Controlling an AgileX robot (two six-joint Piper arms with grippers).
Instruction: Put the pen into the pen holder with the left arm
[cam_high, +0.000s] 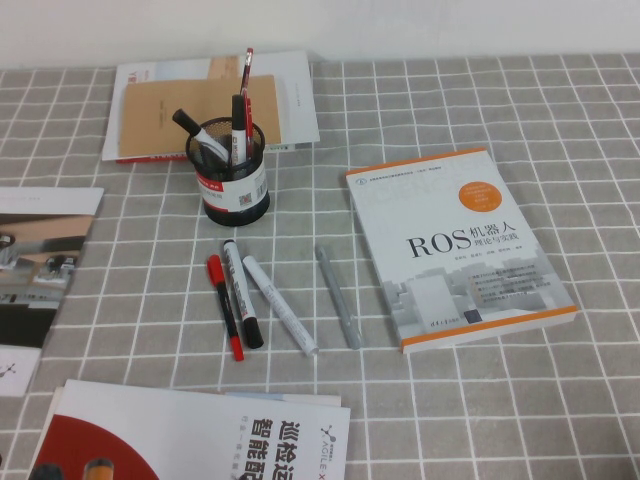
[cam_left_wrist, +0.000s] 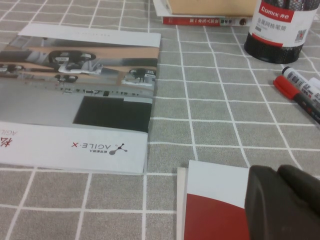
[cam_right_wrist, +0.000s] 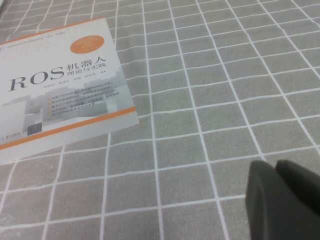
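The black mesh pen holder (cam_high: 237, 187) stands upright on the grey checked cloth; its label band also shows in the left wrist view (cam_left_wrist: 280, 27). The thin long red pen (cam_high: 246, 72) stands in the holder, sticking out above its rim, next to two black-capped markers. My left gripper (cam_left_wrist: 278, 172) is shut and empty, low over a red and white booklet (cam_left_wrist: 215, 205), well short of the holder. My right gripper (cam_right_wrist: 275, 167) is shut and empty over bare cloth. Neither arm shows in the high view.
A shorter red pen (cam_high: 225, 305), a black-capped marker (cam_high: 242, 292), a white marker (cam_high: 280, 305) and a grey pen (cam_high: 338, 296) lie in front of the holder. A ROS book (cam_high: 455, 245) lies to the right, booklets (cam_high: 40, 260) at left, books (cam_high: 200, 110) behind.
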